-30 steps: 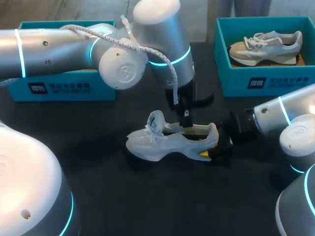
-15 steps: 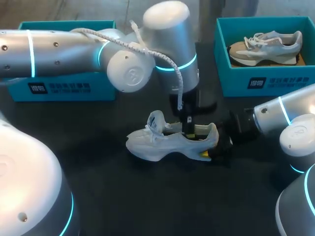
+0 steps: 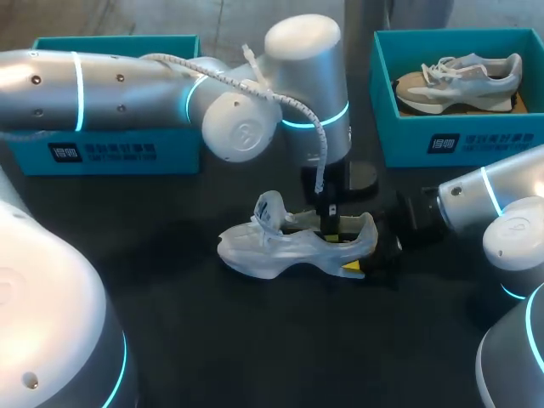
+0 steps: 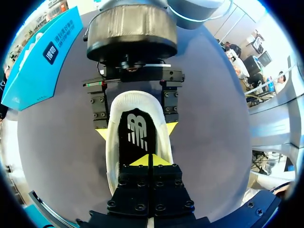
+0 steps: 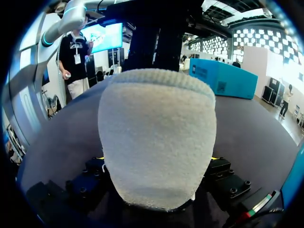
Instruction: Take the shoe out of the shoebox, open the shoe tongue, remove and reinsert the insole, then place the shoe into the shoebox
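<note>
Shoe [image 3: 255,251] lies on its sole in the middle of the dark tabletop [image 3: 255,340], outside either box. Its toe points toward my left and its heel toward my right, and the tongue [image 3: 270,210] stands up clear of the opening. The step in hand looks to be the insole work. To do it well, I judge the heel must be pinned so the shoe cannot tip or slide. The insole [image 4: 137,124] should peel up from the heel end and come back toward the heel, not straight up, so it does not buckle against the collar. A shallow bite on its edge could slip.

The left tool [image 4: 149,160] reaches down into the opening from above. Its two yellow tips are pressed together with no gap, over the black insole. Whether a fold of the insole is caught between them cannot be told. The right tool [image 3: 364,250] comes in level from the heel side and is clamped on the heel. It has one finger on each flank of the collar, spread only as wide as the heel itself.

Farther back stand two teal boxes. The left shoebox [image 3: 110,153] sits largely behind my left arm, and the right shoebox [image 3: 476,140] holds a second shoe [image 3: 459,81].
</note>
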